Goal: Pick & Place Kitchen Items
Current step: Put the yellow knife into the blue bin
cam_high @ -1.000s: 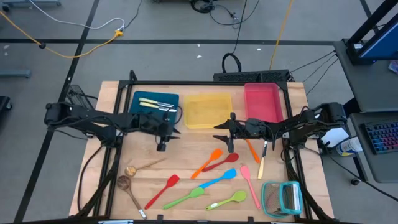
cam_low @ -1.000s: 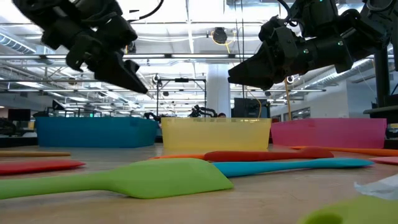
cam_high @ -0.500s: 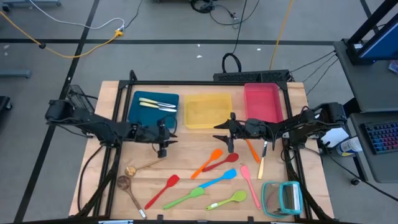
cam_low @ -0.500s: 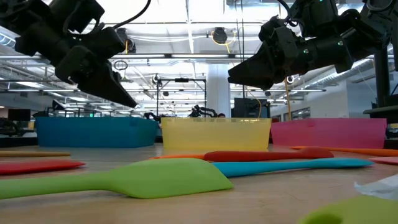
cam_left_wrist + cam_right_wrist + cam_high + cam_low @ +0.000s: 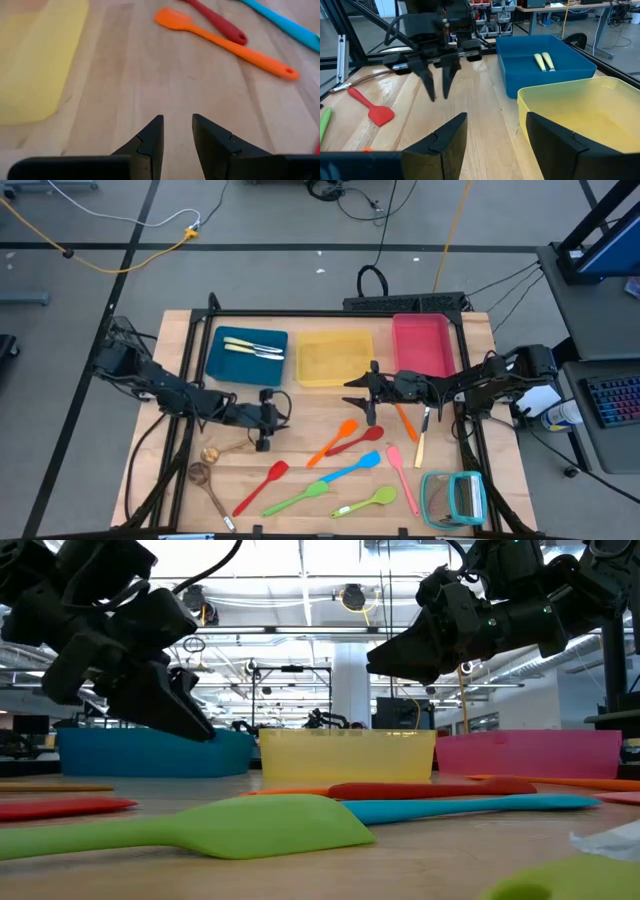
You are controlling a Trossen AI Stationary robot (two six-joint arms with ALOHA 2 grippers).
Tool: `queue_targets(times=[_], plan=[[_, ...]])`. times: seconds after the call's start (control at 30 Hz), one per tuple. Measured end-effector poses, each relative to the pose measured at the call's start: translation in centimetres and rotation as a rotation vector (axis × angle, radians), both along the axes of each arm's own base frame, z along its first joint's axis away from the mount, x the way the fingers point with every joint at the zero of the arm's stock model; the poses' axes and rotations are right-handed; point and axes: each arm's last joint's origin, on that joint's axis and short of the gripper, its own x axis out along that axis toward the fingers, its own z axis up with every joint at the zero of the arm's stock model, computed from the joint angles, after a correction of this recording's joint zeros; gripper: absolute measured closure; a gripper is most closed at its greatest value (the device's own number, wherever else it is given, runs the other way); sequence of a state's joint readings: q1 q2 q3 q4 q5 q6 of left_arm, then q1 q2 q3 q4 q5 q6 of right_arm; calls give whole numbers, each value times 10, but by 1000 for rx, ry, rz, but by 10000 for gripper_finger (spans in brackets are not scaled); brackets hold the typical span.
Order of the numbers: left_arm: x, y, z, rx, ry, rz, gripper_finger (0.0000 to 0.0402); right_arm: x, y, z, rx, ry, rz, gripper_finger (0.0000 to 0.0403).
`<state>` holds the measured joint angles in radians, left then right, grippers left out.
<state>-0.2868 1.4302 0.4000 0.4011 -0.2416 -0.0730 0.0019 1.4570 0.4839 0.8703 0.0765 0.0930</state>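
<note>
The left claw (image 5: 262,443) hangs low over bare wood of the surface (image 5: 300,435), fingers a little apart and empty. Just behind it sits the blue tray (image 5: 247,355) with two pale-handled pieces (image 5: 252,348) inside; the yellow tray (image 5: 334,359) lies behind it toward the right arm, the pink tray (image 5: 421,345) farther on. Beside the left claw, on its own arm's side, lie two wooden spoons (image 5: 212,455); in front of it lies a red spatula (image 5: 262,485), with green (image 5: 296,500) and blue (image 5: 348,472) ones farther on. An orange spatula (image 5: 334,441) and a red spoon (image 5: 356,441) lie between the two claws, nothing blocking them. The left arm stretches low across from the surface's edge. The right claw (image 5: 371,421) hovers in front of the yellow tray, fingers wide apart and empty, just behind the orange spatula's head. Near the front corner on the right arm's side sits a teal rack (image 5: 453,498).
</note>
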Motion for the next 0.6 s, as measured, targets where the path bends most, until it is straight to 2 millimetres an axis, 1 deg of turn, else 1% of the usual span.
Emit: queue_targets(times=[0.13,0.33,0.6], plan=[[1,-3,-3,17,-4,-22,296,0,0,0,0,0,0,206],[2,-1,-2,22,-26,32,296,0,0,0,0,0,0,206],[3,-1,-1,26,-34,30,296,0,0,0,0,0,0,206]])
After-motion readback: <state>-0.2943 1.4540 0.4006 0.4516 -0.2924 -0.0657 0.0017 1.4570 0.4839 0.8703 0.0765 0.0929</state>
